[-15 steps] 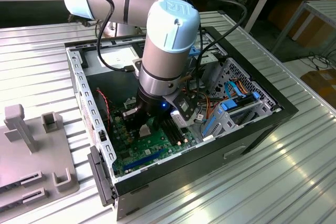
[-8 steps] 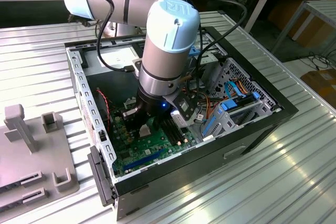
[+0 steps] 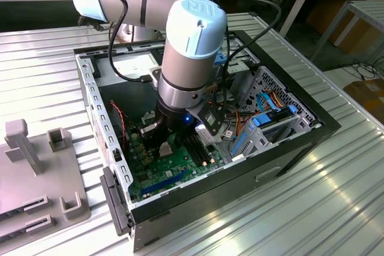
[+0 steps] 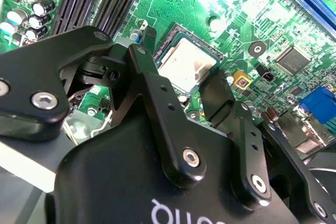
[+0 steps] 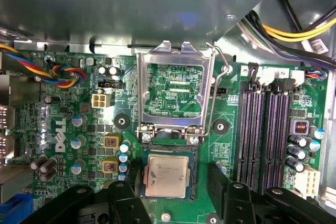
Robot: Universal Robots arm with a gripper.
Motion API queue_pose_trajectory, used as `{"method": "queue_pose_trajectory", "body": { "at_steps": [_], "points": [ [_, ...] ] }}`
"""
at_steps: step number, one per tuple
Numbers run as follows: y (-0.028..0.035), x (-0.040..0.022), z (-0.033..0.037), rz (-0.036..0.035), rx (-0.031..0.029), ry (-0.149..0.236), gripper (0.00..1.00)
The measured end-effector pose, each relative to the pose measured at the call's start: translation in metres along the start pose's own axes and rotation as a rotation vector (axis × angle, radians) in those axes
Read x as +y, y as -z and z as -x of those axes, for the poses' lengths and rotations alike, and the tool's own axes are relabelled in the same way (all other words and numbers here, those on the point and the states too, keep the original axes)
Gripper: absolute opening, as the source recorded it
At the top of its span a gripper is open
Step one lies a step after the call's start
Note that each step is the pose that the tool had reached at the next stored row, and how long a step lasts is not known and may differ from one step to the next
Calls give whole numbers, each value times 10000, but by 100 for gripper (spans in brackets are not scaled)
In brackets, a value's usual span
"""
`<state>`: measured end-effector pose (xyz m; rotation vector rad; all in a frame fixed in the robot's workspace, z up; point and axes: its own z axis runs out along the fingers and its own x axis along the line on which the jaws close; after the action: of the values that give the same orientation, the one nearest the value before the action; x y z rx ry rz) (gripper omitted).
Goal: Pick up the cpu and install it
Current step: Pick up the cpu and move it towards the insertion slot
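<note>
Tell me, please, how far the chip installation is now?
Done, it seems: the chip lies in its socket on the green board. In hand: nothing; the gripper hangs open over the chip, a finger each side. Left: the hinged metal frame stands open, not shut over the chip.

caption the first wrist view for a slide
Open pincer astride the cpu in its socket, hinged frame open

The cpu (image 5: 167, 177) has a dull silver-grey metal top, faintly smudged. The motherboard (image 5: 231, 145) is glossy green lacquer, and the hinged socket frame (image 5: 142, 93) is bright bare metal. The memory slots (image 5: 262, 129) are matt black plastic. The gripper (image 4: 181, 72) is satin black with shiny bolt heads. The computer case (image 3: 90, 88) is raw grey sheet metal inside and sits on a ribbed, gleaming metal table (image 3: 336, 196)
</note>
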<state>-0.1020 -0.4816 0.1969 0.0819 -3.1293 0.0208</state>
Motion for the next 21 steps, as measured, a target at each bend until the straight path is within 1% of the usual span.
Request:
{"method": "queue_pose_trajectory", "body": {
  "at_steps": [7,8,21],
  "points": [
    [0,3,-31,-1,-9,11,61],
    [1,3,-32,-1,-18,12,61],
    [1,3,-34,-2,-17,-30,61]
  ]
}}
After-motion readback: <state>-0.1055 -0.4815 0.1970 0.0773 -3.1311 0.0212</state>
